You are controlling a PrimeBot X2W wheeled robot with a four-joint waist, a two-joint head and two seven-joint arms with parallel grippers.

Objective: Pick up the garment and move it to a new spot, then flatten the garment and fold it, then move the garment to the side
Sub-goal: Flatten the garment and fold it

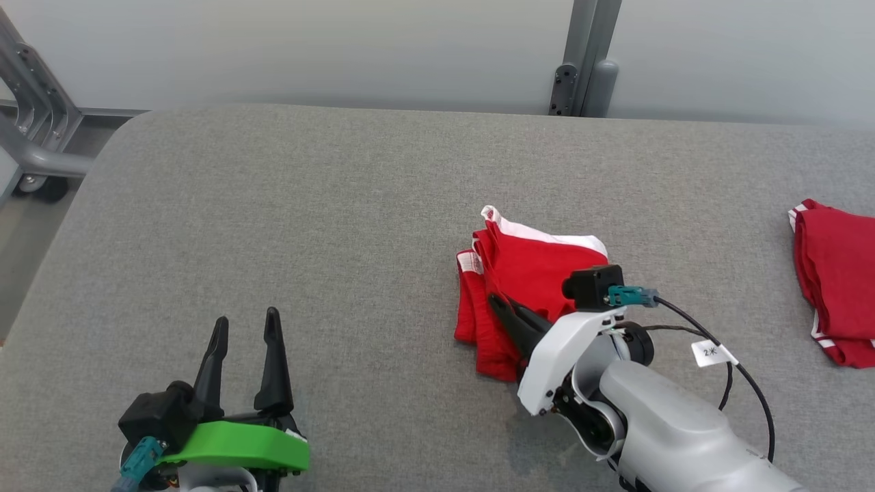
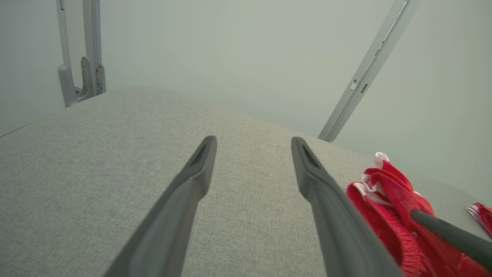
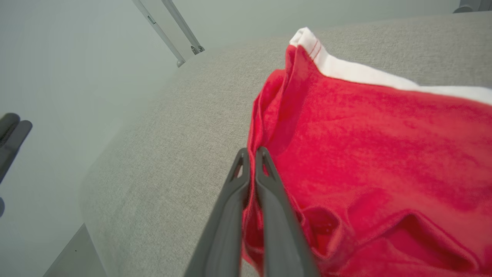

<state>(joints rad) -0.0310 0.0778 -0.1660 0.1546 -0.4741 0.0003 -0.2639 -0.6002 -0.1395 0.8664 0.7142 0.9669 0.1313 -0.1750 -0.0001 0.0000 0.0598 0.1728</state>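
Note:
The garment (image 1: 526, 273) is red with a white band, lying bunched on the grey table (image 1: 342, 205) right of centre. My right gripper (image 1: 495, 301) is shut on the garment's left edge. In the right wrist view red cloth (image 3: 365, 134) is pinched between the closed fingers (image 3: 230, 207). At the lower left my left gripper (image 1: 246, 324) stands open over bare table, well left of the garment. In the left wrist view its fingers (image 2: 200, 169) are spread wide with nothing between them, and the garment (image 2: 384, 196) lies to their right.
A second red garment (image 1: 834, 287) lies at the table's right edge. A grey metal post (image 1: 584, 61) stands behind the table's far edge, and a metal frame with a wheel (image 1: 34, 137) sits off the far left corner.

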